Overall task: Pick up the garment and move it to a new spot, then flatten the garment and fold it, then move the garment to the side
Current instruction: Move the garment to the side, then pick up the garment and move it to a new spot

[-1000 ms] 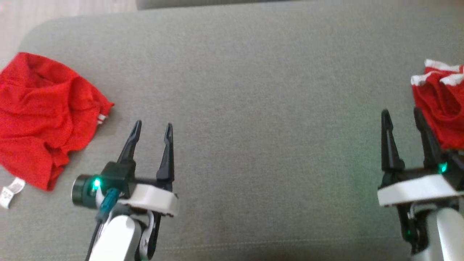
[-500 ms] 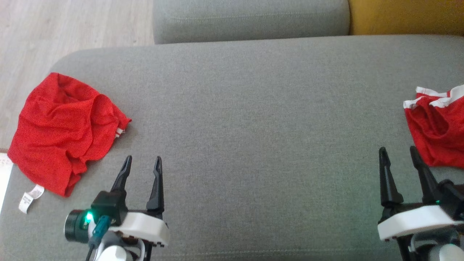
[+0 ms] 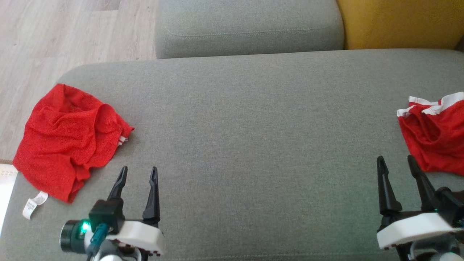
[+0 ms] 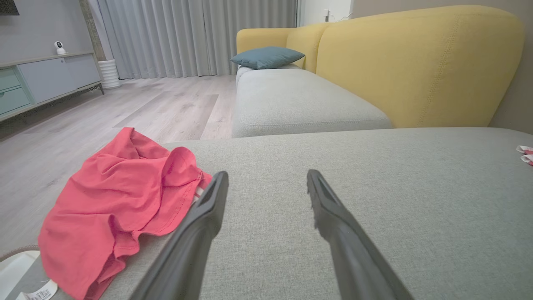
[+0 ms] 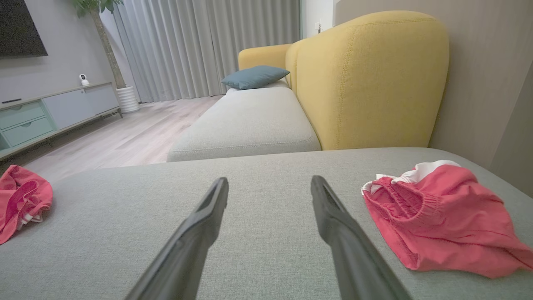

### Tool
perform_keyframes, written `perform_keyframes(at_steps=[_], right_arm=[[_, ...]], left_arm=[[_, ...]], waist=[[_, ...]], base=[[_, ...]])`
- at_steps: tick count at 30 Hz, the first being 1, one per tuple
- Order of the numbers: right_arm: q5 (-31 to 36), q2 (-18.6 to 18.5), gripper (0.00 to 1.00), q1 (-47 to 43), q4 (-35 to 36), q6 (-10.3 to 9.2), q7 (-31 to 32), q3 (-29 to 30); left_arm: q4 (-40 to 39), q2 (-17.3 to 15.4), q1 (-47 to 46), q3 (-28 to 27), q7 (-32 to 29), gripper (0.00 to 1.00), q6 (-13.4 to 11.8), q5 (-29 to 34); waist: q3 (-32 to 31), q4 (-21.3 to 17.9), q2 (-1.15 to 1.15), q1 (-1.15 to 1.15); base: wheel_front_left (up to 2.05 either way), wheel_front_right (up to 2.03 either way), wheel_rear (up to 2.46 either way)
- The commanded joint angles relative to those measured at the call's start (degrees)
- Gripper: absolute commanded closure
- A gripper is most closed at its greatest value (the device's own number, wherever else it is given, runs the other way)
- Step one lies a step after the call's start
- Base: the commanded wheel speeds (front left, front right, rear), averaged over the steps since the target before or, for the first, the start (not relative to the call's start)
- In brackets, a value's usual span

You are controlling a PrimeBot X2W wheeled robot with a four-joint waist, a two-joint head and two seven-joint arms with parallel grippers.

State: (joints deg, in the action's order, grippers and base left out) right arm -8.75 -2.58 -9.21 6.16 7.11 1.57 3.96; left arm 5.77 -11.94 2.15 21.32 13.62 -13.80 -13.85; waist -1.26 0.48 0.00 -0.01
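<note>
Left pincer (image 3: 139, 168) and right pincer (image 3: 394, 158) both released, empty; red garment (image 3: 435, 141) crumpled, white waistband (image 3: 449, 98) aimed at the yellow backrest (image 3: 398, 25).

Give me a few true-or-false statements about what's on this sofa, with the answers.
1. The left gripper and right gripper are both open and empty. True.
2. The left red garment lies on the floor. False: it lies on the grey cushion.
3. The right red garment has white trim. True.
4. The right gripper clamps that garment. False: the garment lies beside its open fingers.
</note>
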Motion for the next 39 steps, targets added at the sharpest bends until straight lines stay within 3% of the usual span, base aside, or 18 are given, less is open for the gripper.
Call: perform_keyframes(at_steps=[1,18,25,39], right_arm=[[0.17,-0.40,0.00,1.04,2.42,0.37,0.01,-1.36],[0.35,-0.32,0.00,0.99,2.84,0.37,0.01,-0.21],[0.45,-0.31,0.00,0.66,3.68,0.37,0.57,-0.05],[1.55,-0.41,0.00,1.65,7.02,0.37,1.93,-1.59]], left_arm=[[-2.10,-1.12,-2.16,-2.41,-0.04,0.00,-0.51,-0.27],[-2.43,-1.54,-3.39,-2.16,-0.39,0.00,-1.36,-0.34],[-2.53,-1.59,-4.59,-2.17,-0.55,0.00,-1.21,-0.71],[-2.40,-3.35,-6.78,-3.87,0.40,0.00,0.26,-2.14]], waist=[[-0.05,-0.02,0.00,0.01],[0.38,1.49,0.00,0.01],[0.77,5.77,0.00,0.01],[1.76,17.89,0.00,0.01]], base=[[0.00,0.00,0.00],[0.00,0.00,0.00],[0.00,0.00,0.00],[0.00,0.00,0.00]])
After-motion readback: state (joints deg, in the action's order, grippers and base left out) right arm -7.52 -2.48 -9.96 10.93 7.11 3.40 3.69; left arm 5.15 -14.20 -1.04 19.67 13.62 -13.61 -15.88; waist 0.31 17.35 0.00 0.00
